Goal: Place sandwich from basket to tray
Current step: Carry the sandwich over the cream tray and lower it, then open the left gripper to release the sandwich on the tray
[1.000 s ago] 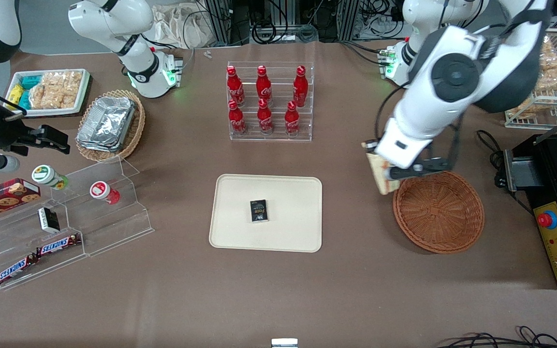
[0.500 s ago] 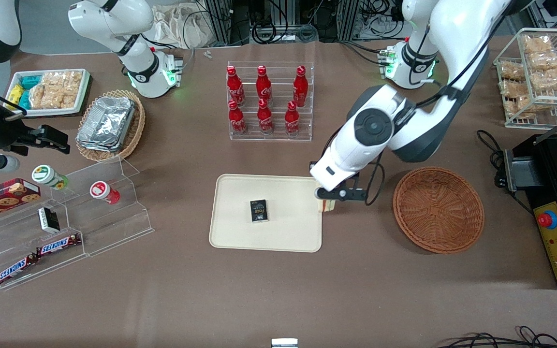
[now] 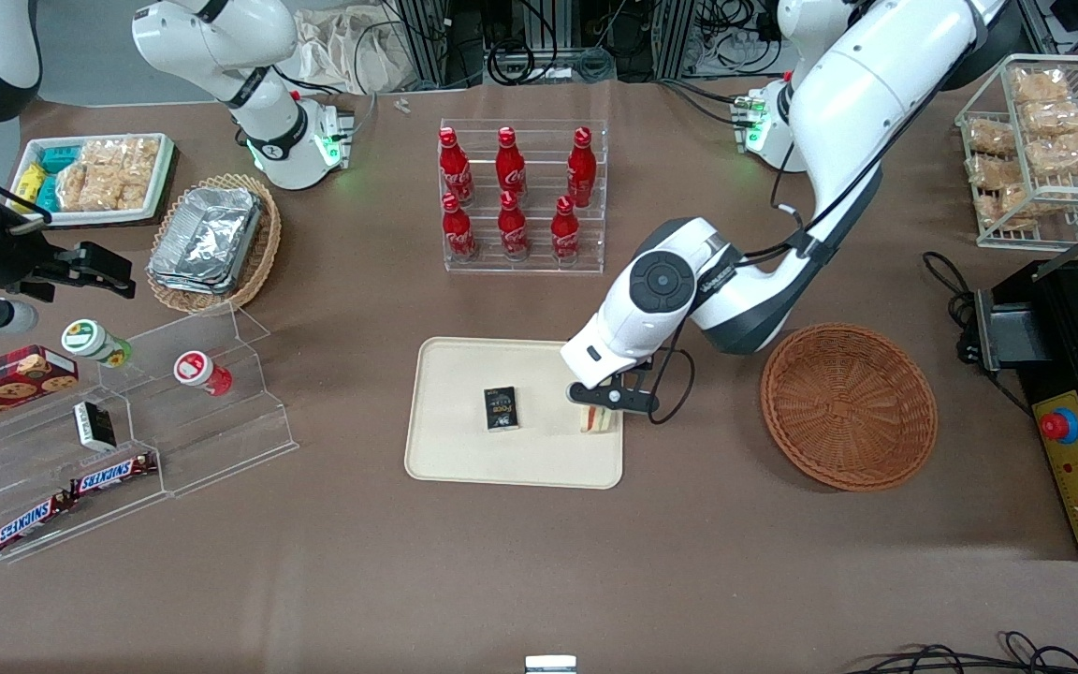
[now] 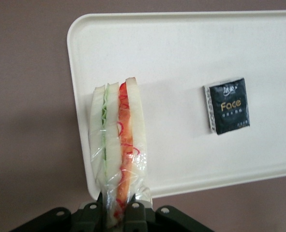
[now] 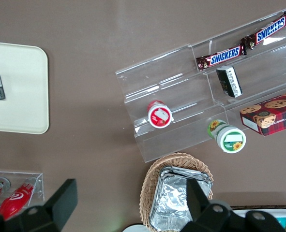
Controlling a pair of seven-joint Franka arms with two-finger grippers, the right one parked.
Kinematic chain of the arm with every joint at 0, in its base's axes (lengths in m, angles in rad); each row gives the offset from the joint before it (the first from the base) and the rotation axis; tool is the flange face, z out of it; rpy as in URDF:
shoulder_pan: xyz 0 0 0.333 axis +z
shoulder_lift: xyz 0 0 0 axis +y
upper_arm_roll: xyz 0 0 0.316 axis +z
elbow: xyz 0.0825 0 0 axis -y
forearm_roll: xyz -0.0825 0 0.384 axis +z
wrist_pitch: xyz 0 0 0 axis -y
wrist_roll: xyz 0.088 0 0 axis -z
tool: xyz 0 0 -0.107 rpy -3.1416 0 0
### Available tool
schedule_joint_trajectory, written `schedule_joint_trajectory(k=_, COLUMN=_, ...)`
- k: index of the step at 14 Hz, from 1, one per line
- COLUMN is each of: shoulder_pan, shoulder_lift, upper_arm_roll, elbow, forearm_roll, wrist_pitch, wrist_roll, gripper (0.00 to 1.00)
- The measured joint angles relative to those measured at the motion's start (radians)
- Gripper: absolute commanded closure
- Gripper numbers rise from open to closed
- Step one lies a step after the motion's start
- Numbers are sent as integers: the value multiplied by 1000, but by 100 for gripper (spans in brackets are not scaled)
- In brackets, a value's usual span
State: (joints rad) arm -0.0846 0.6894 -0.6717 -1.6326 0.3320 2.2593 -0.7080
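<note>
The sandwich [image 4: 117,145] is a plastic-wrapped wedge of white bread with red and green filling. My left gripper [image 4: 116,212] is shut on its lower end. In the front view the gripper [image 3: 603,404] holds the sandwich [image 3: 598,420] just above the cream tray [image 3: 464,459], at the tray's edge nearest the basket. The reddish-brown wicker basket [image 3: 848,406] lies toward the working arm's end of the table with nothing in it. A small black box [image 3: 501,408] lies on the tray's middle, and the wrist view also shows this black box [image 4: 228,106].
A clear rack of red cola bottles [image 3: 520,197] stands farther from the front camera than the tray. A tan basket with foil containers [image 3: 211,241] and an acrylic stand with snacks [image 3: 118,440] sit toward the parked arm's end. A black appliance [image 3: 1077,374] stands beside the reddish basket.
The gripper has carried the sandwich from above the basket's rim across to the tray, and it now hangs lower, over the tray's edge. The basket and the black box have stayed put.
</note>
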Motion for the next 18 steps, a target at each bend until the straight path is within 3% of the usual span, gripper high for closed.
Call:
schedule_joint_trajectory(k=3, shoulder_pan=-1, shoulder_lift=32, upper_arm_roll=5, elbow=1, forearm_roll=3, wrist_pitch=20, wrist_roll=-9, gripper=98)
schedule_joint_trajectory(k=6, shoulder_pan=-6, shoulder_lift=47, upper_arm_roll=12, elbow=2, forearm_roll=19, wrist_pitch=20, wrist_roll=-29, gripper=44)
schedule_joint_trajectory(k=7, shoulder_pan=-7, shoulder_lift=50, upper_arm_roll=14, elbow=2, forearm_roll=21, wrist_pitch=20, wrist_roll=-41, gripper=37)
schedule_joint_trajectory(k=8, shoulder_pan=-9, shoulder_lift=52, upper_arm_roll=15, elbow=2, forearm_roll=21, wrist_pitch=20, wrist_roll=-53, gripper=15)
schedule_joint_trajectory(k=9, shoulder_pan=-10, shoulder_lift=52, upper_arm_roll=16, elbow=3, forearm_roll=21, wrist_pitch=20, wrist_roll=-62, gripper=1)
schedule_joint_trajectory(k=13, shoulder_pan=-12, shoulder_lift=52, upper_arm_roll=17, elbow=11, forearm_roll=21, wrist_pitch=-1, wrist_roll=-124, gripper=1)
schedule_joint_trajectory(k=16, shoulder_pan=-9, shoulder_lift=31, upper_arm_roll=16, elbow=58, forearm_roll=1, wrist_pitch=-159, wrist_roll=-152, gripper=1)
schedule_joint_trajectory(k=18, shoulder_pan=11, shoulder_lift=-13, upper_arm_roll=16, elbow=99, forearm_roll=-53, wrist_pitch=-286, wrist_roll=-120, gripper=1)
